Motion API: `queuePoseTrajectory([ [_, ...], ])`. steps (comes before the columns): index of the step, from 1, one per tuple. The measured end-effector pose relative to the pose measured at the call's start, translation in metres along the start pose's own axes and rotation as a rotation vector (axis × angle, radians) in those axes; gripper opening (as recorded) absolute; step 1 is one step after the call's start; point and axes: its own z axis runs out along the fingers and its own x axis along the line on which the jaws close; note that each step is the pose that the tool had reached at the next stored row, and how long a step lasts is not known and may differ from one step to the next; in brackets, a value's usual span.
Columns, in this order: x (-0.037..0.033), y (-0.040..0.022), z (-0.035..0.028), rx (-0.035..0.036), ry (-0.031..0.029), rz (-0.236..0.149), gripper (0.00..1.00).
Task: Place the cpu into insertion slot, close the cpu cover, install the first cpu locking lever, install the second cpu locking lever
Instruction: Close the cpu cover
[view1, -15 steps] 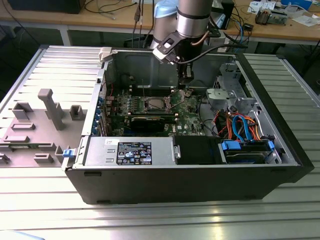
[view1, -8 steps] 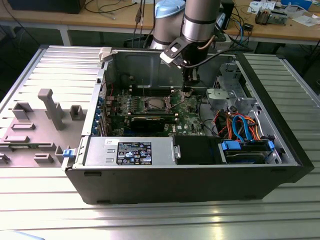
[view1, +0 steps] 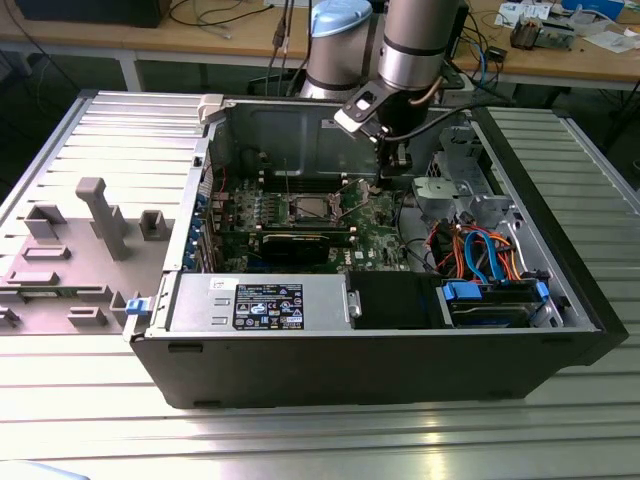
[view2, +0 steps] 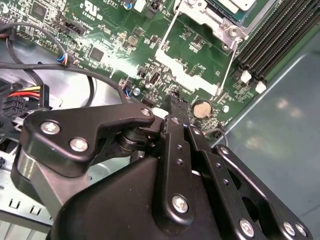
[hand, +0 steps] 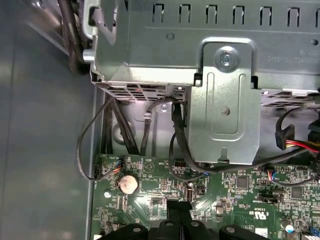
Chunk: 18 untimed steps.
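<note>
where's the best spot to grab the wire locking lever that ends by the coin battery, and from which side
Take the locking lever at its free tip beside the coin battery, probably from above, pinching across the wire: it is a thin rod anchored at the insertion slot, so the tip gives most leverage.

The black end effector (view2: 173, 101) hovers over the green motherboard (view2: 195, 47) (just beside its coin battery (view2: 201, 108)).

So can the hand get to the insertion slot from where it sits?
Probably yes. The hand hangs inside the open case, just off the insertion slot toward the exterior view's right, only low motherboard between them; mind the thin wire levers reaching out from the slot.
</note>
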Motion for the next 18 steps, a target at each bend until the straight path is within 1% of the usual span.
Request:
queuePoseTrajectory([
  [3,0.0001,-0.0001,0.0035,0.0010,0.0001,-0.001,0.11],
  [12,0.0004,-0.0056,0.0039,0.0011,0.0001,-0.001,0.11],
  [18,0.0004,-0.0058,0.0039,0.0011,0.0005,-0.001,0.11],
])
